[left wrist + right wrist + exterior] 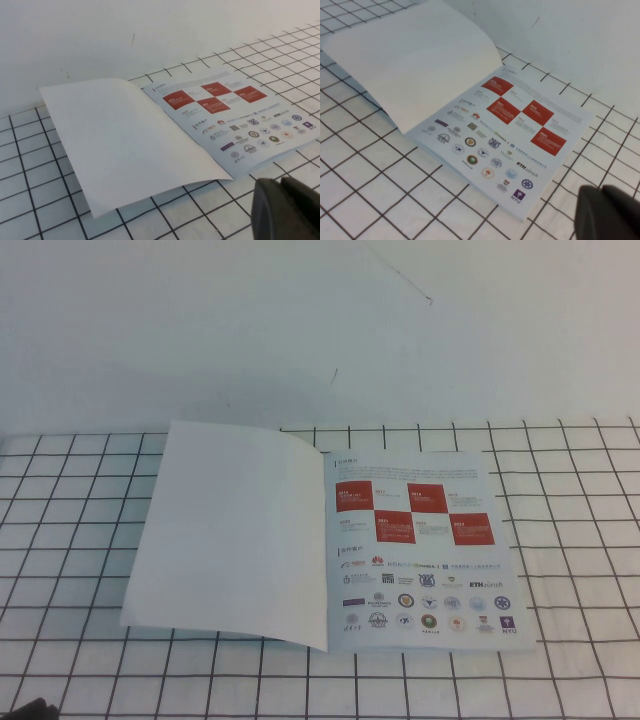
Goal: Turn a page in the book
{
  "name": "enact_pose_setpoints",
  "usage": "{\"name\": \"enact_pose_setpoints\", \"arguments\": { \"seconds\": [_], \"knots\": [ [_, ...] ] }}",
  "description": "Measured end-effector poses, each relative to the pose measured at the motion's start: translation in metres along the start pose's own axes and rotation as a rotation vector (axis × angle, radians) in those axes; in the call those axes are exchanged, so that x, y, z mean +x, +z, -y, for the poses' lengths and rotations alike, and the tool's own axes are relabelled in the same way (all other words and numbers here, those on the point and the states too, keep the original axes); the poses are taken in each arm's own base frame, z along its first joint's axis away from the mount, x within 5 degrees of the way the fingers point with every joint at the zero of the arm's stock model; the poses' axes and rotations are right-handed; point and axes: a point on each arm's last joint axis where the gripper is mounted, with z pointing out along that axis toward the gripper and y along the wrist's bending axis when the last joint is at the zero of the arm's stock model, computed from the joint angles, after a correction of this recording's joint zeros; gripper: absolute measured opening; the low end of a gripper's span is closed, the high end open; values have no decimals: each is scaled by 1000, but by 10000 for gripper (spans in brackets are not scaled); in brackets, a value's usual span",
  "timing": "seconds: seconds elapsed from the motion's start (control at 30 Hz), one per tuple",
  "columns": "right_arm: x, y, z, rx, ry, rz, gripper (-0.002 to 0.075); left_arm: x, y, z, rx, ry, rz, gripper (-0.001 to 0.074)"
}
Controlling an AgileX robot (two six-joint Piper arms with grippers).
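Observation:
The book [420, 550] lies open on the checked cloth, its inner leaf with red squares and logo rows facing up. The page [230, 530] is turned over to the left, plain white side up, slightly bowed, its photo side hidden. The book [235, 120] and the page [125, 140] also show in the left wrist view, and the book [505, 135] and the page [415, 60] in the right wrist view. My left gripper [280, 182] is shut and empty, near the book's front edge. My right gripper [601, 192] is shut and empty, off the book's front right corner.
A white cloth with a black grid [570, 540] covers the table, and a plain white wall [300, 320] rises behind it. A dark tip of the left arm [25, 708] shows at the front left edge of the high view.

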Motion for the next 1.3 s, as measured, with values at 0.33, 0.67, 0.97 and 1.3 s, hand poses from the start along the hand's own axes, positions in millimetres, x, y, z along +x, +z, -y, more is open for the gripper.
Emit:
{"name": "enact_pose_setpoints", "arguments": {
  "seconds": [0.33, 0.67, 0.97, 1.3],
  "knots": [
    [0, 0, 0, 0, 0, 0, -2, 2, 1, -4, -40, 29, -1, -2],
    [0, 0, 0, 0, 0, 0, -2, 53, 24, -33, -330, -129, 54, -2],
    [0, 0, 0, 0, 1, 0, -2, 95, 31, -39, -435, -211, 11, -3],
    [0, 0, 0, 0, 1, 0, -2, 95, 30, -39, -448, -225, 15, -2]
  ]
}}
